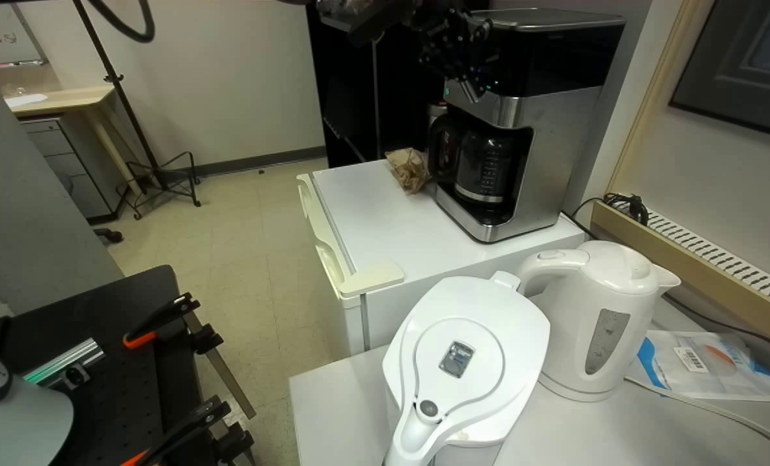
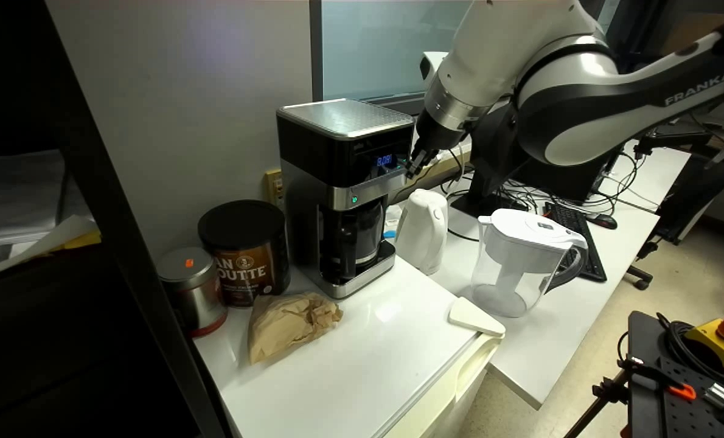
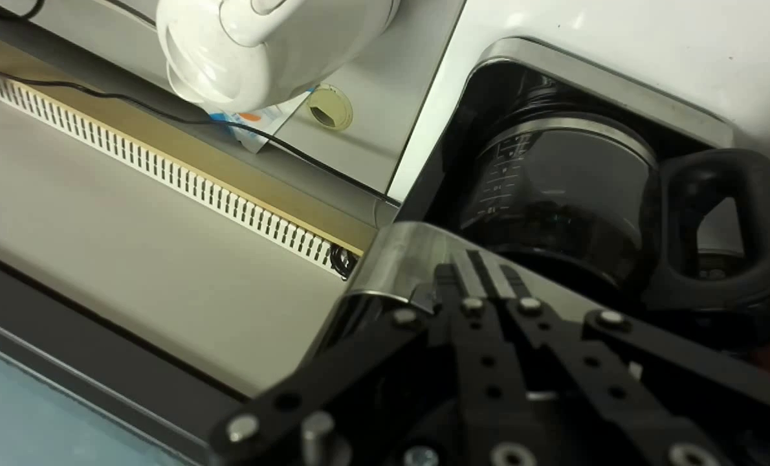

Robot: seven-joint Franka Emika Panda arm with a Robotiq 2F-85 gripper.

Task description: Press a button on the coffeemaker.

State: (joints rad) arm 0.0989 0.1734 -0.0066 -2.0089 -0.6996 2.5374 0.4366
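Observation:
The coffeemaker [image 1: 563,145] is a tall black-and-silver machine on a white surface, also seen in an exterior view [image 2: 301,234] and in the wrist view [image 3: 395,259]. Its dark glass carafe [image 3: 566,188] sits in the lower half. A lit blue display [image 2: 384,160] and a green light [image 2: 355,199] show on its front. My gripper [image 1: 472,90] is shut, with nothing between its fingers. Its fingertips [image 2: 412,173] are at the right end of the control panel, close to the front. In the wrist view the fingertips [image 3: 485,273] overlap the silver band; contact cannot be told. The buttons are hidden there.
A white kettle [image 1: 592,317] and a white filter pitcher [image 1: 469,310] stand beside the coffeemaker. A brown paper bag [image 2: 292,325], a black-lidded coffee can [image 2: 246,252] and a steel jar [image 2: 190,280] stand on its other side. A wall rail [image 1: 715,252] with cables runs behind.

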